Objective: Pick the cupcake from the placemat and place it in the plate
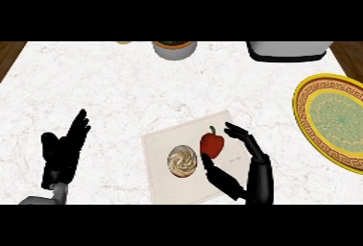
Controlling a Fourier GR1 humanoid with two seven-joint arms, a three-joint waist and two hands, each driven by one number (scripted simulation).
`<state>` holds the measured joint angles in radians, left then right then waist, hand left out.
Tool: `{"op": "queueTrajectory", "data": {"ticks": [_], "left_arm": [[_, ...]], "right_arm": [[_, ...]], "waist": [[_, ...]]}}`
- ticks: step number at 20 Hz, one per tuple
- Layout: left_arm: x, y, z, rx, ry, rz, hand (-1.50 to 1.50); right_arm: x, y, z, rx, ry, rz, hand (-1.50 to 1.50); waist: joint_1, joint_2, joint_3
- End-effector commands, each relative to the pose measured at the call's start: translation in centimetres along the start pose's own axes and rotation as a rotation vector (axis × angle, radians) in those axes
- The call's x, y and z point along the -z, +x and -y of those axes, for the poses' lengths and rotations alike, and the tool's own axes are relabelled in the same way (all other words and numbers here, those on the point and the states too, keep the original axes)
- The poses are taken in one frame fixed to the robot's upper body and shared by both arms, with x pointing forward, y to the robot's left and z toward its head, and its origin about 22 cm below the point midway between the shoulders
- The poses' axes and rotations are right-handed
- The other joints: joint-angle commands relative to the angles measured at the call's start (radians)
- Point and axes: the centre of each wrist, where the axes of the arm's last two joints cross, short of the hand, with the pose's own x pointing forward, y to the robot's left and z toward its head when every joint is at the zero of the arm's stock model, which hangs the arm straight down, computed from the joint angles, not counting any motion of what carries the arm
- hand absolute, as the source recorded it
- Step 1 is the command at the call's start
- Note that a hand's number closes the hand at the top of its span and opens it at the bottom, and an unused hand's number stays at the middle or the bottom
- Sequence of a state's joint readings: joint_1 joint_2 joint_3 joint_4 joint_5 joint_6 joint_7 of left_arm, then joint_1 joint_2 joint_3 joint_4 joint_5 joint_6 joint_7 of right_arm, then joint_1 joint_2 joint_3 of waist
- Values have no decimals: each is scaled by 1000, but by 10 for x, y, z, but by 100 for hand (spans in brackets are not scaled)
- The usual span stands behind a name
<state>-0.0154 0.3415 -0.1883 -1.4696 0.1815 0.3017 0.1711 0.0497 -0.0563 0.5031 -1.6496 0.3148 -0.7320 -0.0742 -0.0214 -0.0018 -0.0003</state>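
The cupcake (182, 161), with swirled cream-and-tan frosting, sits on the pale beige placemat (170, 187) at the lower middle. A red bell pepper (212, 142) lies on the mat just right of it. My right hand (251, 166) hovers open over the mat's right side, fingers arching above the pepper and thumb reaching toward the cupcake, touching neither that I can tell. The yellow-rimmed plate (306, 113) with a green centre lies at the right edge, empty. My left hand (65, 149) rests open at the lower left, fingers up.
A grey pot (174, 49) stands at the far middle of the white marble counter. A white appliance with a dark base (287, 50) is at the far right. Brown wood shows at both far corners.
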Motion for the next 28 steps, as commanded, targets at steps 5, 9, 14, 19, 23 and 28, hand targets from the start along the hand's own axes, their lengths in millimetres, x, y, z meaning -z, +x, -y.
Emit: {"op": "queueTrajectory", "data": {"ticks": [5,9,14,19,23,28], "left_arm": [[3,6,22,2,-6,-3,0],[0,-1,22,15,-6,-14,0],[14,10,17,29,-8,-13,0],[6,-7,24,12,-12,4,0],[8,-5,38,12,-33,1,0],[17,3,33,13,-16,4,0]], "right_arm": [[-45,-19,-20,-353,180,-33,-150],[-24,-12,-15,-556,225,-99,-150],[-3,43,-32,-688,344,-202,-150],[-1,84,-40,-712,531,-362,-150],[23,91,-62,-745,576,-433,-150],[25,70,-70,-753,598,-488,-150]], "waist": [[13,-1,-4],[15,-3,-4],[11,-1,-3],[21,1,-2],[30,4,0],[25,3,0]]}}
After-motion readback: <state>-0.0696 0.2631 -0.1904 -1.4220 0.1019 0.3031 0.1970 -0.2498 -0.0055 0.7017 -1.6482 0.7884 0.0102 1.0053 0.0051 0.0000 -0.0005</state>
